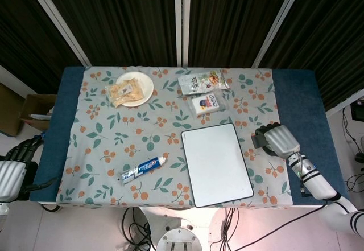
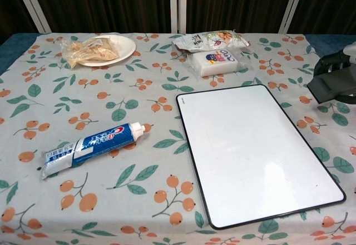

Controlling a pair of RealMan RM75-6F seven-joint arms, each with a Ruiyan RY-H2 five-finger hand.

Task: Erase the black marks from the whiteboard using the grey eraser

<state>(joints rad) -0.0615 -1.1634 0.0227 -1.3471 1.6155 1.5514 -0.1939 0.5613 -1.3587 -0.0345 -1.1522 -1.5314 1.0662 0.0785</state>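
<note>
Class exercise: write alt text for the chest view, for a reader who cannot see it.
A clean whiteboard lies on a floral tablecloth, while the right hand holds the grey eraser off the board at the right edge. Toothpaste lies to the left; a plate and snack packets sit behind.
</note>
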